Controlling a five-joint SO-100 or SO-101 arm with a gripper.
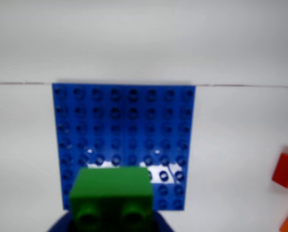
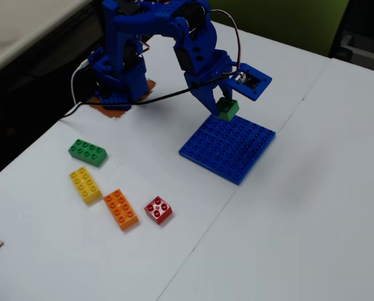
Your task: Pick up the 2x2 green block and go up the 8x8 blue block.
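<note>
Gripper (image 2: 223,105) clamped on 2x2 green block (image 2: 227,108), tilted, above 8x8 blue block (image 2: 228,147) edge.

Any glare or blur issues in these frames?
Wrist view: soft overall, the 2x2 green block close to the lens and blurred, white glare patch on the 8x8 blue block just behind it. Fixed view: sharper, even lighting, no strong glare on the plate.

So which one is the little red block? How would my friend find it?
Start at the big blue plate in the fixed view, then look left and nearer along the white table. Four loose bricks lie there; the red block is the nearest, beside the orange brick. It alone is small and square.
</note>
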